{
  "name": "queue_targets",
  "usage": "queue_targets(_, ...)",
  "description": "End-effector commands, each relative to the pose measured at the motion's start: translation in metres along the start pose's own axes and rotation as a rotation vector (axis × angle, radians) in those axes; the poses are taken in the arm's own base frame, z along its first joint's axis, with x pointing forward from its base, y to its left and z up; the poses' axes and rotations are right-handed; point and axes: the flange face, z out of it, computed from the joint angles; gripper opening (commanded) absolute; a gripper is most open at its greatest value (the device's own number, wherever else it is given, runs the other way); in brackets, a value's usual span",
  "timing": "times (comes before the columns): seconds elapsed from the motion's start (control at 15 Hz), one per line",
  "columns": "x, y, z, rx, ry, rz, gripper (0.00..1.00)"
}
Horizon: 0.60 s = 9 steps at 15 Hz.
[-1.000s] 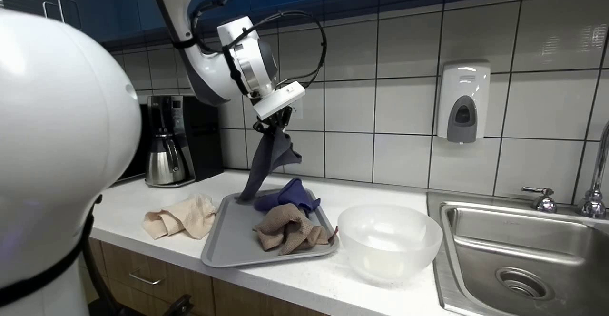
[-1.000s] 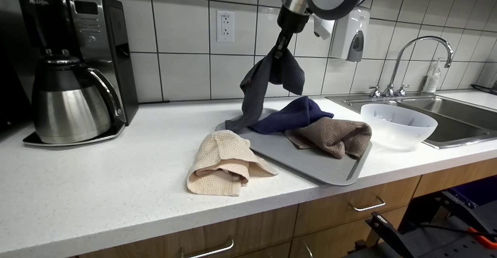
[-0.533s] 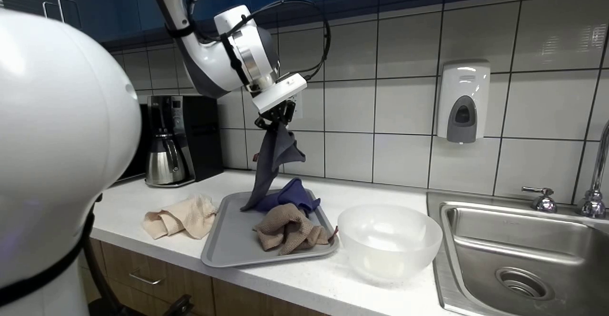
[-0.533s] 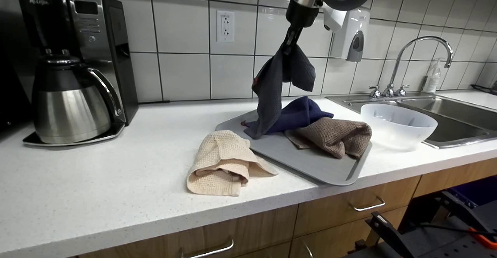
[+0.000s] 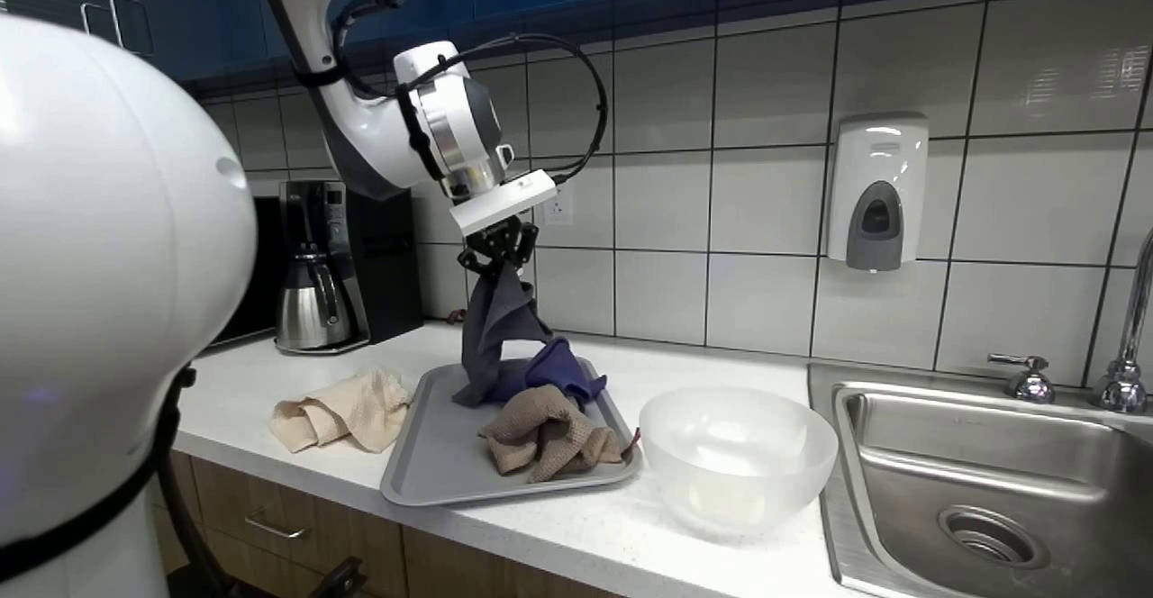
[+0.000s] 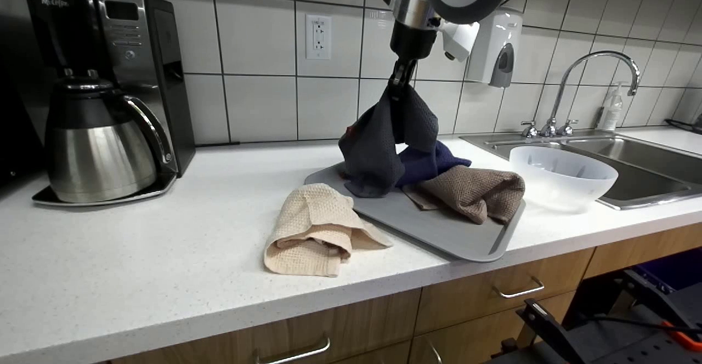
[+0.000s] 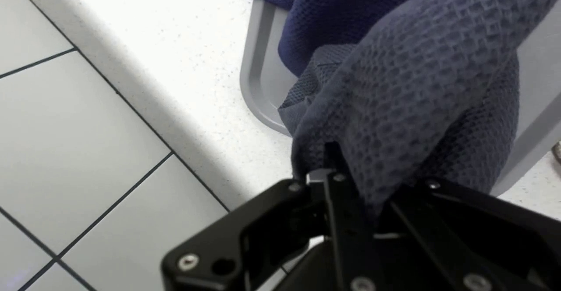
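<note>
Grey cloth (image 6: 373,155) hangs pinched in your gripper (image 6: 397,95) over the far left of the tray (image 6: 439,233), beside the navy cloth (image 6: 428,166). This looks like a lowering step; your next move is probably to set the cloth down on the tray and open the gripper.

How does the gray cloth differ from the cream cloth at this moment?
Color: the gray cloth is dark, the cream cloth pale.
Support: the gray cloth hangs gripped in the pincer over the tray; the cream cloth lies on the counter, outside the tray.
Shape: the gray cloth drapes downward, the cream cloth sits loosely folded.
Both have a textured weave.
</note>
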Motion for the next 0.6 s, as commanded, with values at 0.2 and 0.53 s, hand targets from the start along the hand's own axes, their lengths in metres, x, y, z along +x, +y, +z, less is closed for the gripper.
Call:
queue_targets(0.2, 0.011, -0.006, 0.022, 0.079, -0.075, 0.004, 0.01)
queue_targets(0.53, 0.012, -0.009, 0.044, 0.135, -0.147, -0.004, 0.01)
